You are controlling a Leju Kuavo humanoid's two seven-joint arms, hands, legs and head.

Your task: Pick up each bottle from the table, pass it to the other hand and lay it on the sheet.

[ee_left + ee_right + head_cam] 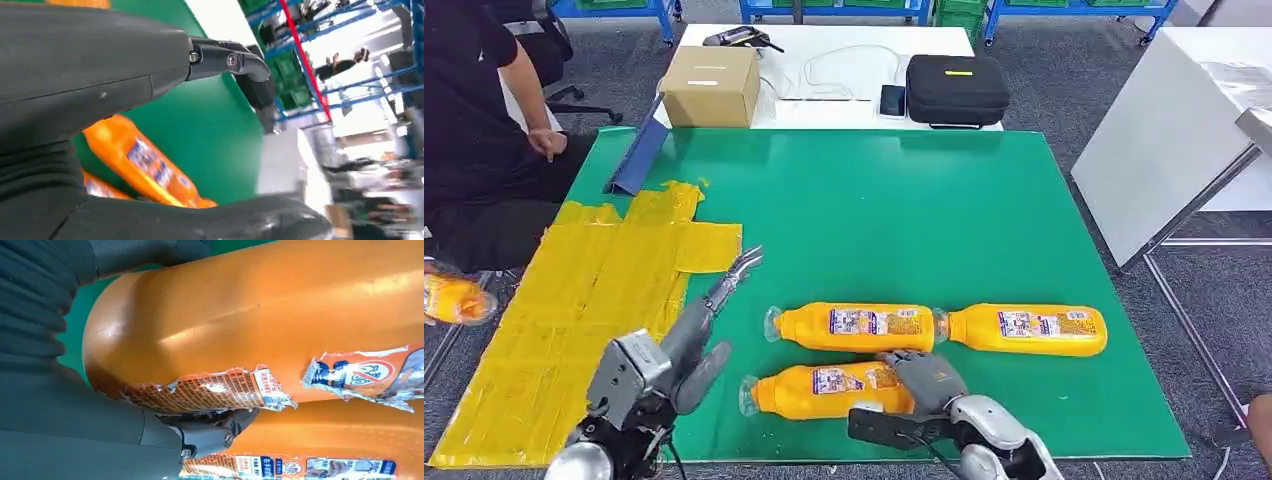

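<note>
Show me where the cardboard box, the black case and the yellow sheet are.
Cardboard box point(710, 86), head view: middle of its top face.
Black case point(956, 88), head view: centre of its lid.
Yellow sheet point(574, 310), head view: a bare patch near its middle.

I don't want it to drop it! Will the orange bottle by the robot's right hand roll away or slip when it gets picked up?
The nearest orange bottle lies on its side on the smooth green table, so a nudge could probably roll it. Its skin looks glossy and its label is torn, so it may be slippery. The right hand is around its base end, which should steady it.
</note>
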